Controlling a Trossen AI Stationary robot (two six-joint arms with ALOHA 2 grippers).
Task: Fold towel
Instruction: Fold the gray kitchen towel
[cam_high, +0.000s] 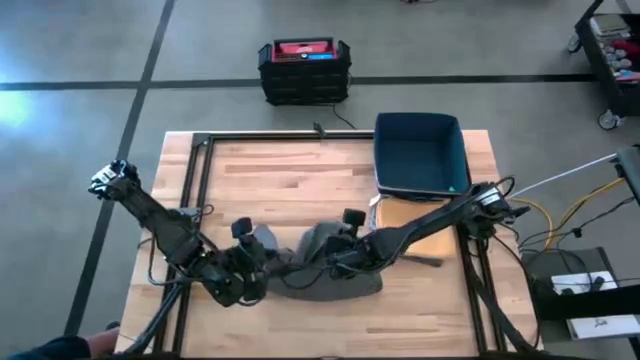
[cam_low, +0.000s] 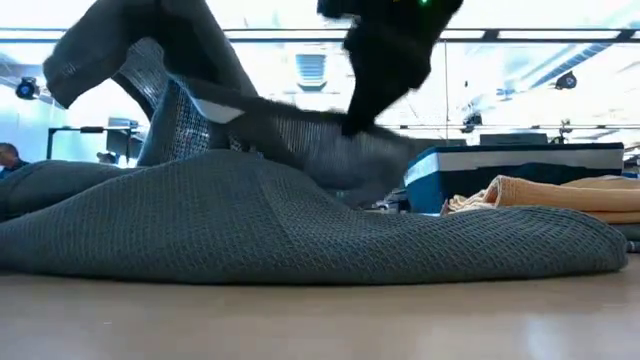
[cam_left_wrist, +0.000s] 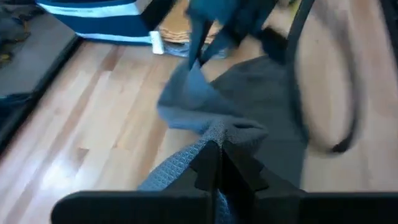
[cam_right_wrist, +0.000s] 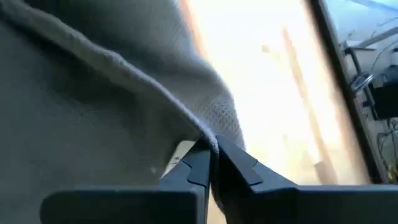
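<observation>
Near the table's (cam_high: 300, 170) front edge, left of centre, the left pincer (cam_high: 247, 262) is holding part of the grey towel (cam_high: 325, 275) up in the air, pressed together on a bunched corner of the cloth; the left wrist view shows knit fabric pinched right between its fingers (cam_left_wrist: 208, 168). Moving right, the towel lies in a crumpled heap along the front-middle of the table, part of it lifted into the air in the low view. Over on the right side of that heap, the right pincer (cam_high: 345, 255) is also clamped shut on an edge of the towel, the hem caught just at its fingertips (cam_right_wrist: 202, 155).

Risk now, as I read it: both grips look shallow, right at the hem, so a sharp pull apart could slip an edge free and drop the cloth back into the pile. Uneven lifting could also twist the towel and leave the fold skewed. Further right, a tan cloth (cam_high: 415, 228) and a blue bin (cam_high: 420, 155) sit near the towel; a wide sweep of the right arm might drag into them.
</observation>
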